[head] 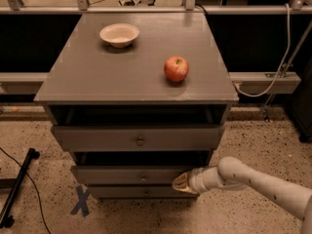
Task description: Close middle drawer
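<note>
The middle drawer (131,175) is a low grey front with a tiny central knob, below the top drawer. It stands out only slightly, with a dark gap above it. My gripper (179,183) comes in from the lower right on a white arm (253,179). Its tan fingertips are together and press against the right end of the middle drawer's front. It holds nothing.
The top drawer (140,138), wider with a bigger dark knob, is pulled out. The narrow bottom front (136,192) sits below. On the cabinet top are a red apple (176,68) and a white bowl (119,34). A black stand (17,191) lies on the floor at left.
</note>
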`<action>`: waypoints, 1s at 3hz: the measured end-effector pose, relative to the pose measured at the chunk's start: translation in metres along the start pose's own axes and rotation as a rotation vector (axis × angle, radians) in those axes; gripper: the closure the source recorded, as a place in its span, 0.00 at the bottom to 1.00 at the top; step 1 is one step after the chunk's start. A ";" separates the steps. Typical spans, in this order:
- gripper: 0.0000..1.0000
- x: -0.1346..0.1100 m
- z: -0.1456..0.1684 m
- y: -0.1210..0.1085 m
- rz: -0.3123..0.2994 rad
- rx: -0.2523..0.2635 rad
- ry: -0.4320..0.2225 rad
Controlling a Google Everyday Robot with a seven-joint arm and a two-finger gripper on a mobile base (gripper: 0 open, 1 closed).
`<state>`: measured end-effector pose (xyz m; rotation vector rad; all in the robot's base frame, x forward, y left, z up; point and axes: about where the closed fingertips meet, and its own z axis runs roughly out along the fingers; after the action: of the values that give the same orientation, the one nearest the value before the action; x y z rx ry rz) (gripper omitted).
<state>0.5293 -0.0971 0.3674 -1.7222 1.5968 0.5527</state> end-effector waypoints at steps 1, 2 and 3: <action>1.00 -0.005 0.008 -0.006 -0.010 -0.007 -0.002; 1.00 -0.011 0.013 -0.014 -0.022 -0.004 -0.007; 1.00 -0.009 0.011 -0.017 -0.018 0.010 -0.012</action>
<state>0.5467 -0.0828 0.3705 -1.7211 1.5715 0.5450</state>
